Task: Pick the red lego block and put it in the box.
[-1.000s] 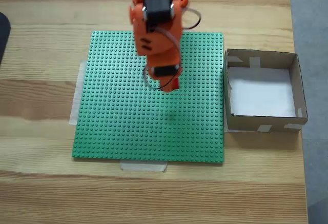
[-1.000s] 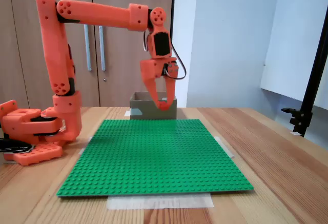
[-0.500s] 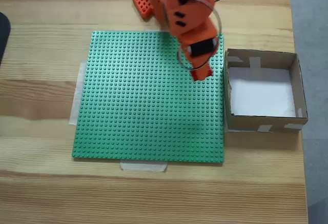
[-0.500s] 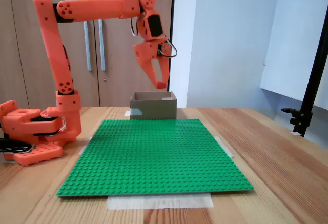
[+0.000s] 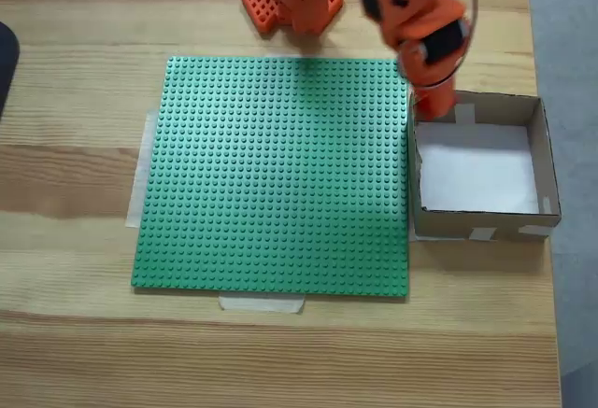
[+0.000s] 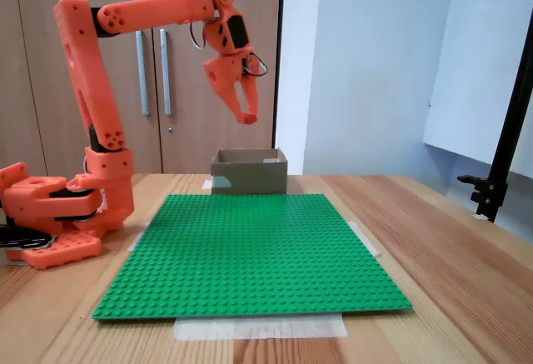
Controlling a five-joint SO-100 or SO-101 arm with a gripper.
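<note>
While your gripper (image 6: 247,117) hangs high above the box (image 6: 248,172), its fingers are pinched together on a small red bit, prob. the red lego block (image 5: 435,107), though it's too tiny to be sure. From above, the tip sits over the box's (image 5: 537,151) top-left corner, beside the green baseplate (image 5: 276,175).

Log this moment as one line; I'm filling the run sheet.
phase: carry | gripper: shut on small red lego block, raised | over: near wall of brown cardboard box | green studded baseplate: bare | release: not yet
</note>
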